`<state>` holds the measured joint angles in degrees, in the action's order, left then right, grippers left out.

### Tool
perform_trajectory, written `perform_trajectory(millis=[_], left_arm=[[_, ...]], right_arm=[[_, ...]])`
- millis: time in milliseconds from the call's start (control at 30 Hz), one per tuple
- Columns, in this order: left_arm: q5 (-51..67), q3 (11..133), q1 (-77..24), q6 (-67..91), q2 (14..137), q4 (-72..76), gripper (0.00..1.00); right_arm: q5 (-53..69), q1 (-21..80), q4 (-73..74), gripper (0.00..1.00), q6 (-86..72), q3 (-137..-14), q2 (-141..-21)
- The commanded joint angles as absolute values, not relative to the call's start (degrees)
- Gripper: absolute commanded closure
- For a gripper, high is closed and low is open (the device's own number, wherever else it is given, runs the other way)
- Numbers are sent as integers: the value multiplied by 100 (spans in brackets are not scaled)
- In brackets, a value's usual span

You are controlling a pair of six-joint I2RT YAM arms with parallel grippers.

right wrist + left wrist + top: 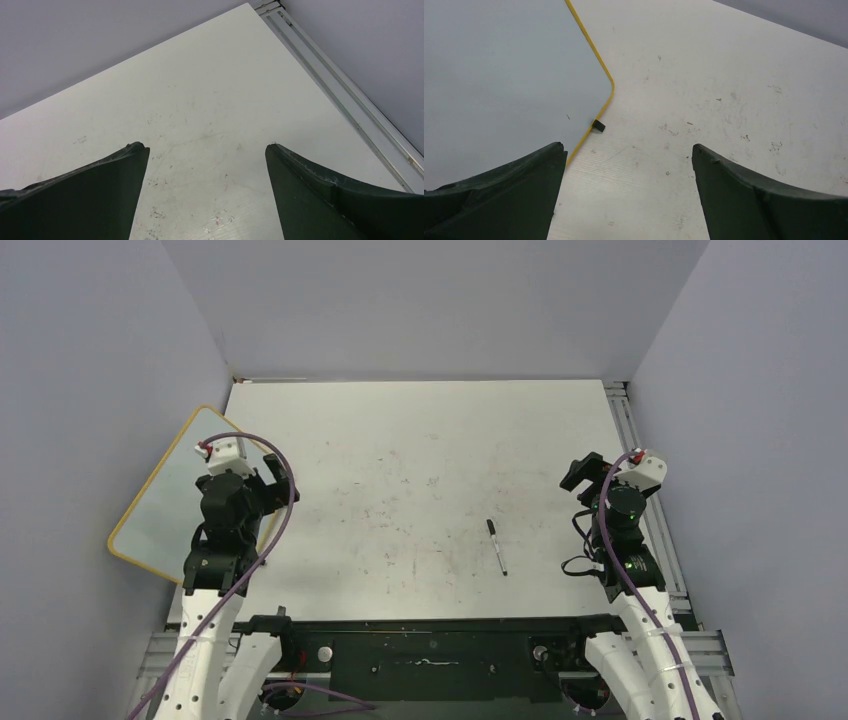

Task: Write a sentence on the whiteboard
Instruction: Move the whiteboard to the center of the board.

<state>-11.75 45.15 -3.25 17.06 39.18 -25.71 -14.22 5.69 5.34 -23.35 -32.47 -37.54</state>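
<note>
The whiteboard [160,498] lies askew at the table's [400,430] left edge, partly beneath the left gripper [628,147] (jaws wide, empty), while the right gripper [206,146], equally agape, holds nothing.

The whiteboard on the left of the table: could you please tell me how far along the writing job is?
Done: nothing; the pale grey flat board with a thin yellow rim shows no writing where visible. In hand: nothing; the left hand and right hand are open and empty. Left: picking up the slim black marker pen lying on the scuffed white tabletop, then writing the whole sentence.
</note>
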Motion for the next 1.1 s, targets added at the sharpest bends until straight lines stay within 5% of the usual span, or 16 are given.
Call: perform_trajectory(millis=[0, 333, 467, 1000, 1067], left_arm=[[-1468, 4858, -281, 2014, 4106, -2677, 4], [-1539, 4728, -382, 2795, 4643, -3069, 4], [-2452, 4252, -923, 3394, 4712, -2641, 4], [-3653, 4132, -1248, 5107, 7151, -1557, 1], [-3765, 4192, -1266, 5334, 7412, -1475, 7]], right_arm=[[-1584, 558, 479, 10, -2386, -3472, -3743], [-1513, 557, 463, 10, -2423, -3491, -3743], [-1368, 558, 375, 10, -2486, -3444, -3750], [-854, 552, 121, 10, -2536, -3445, -3859], [-830, 550, 62, 10, -2531, -3424, -3915]])
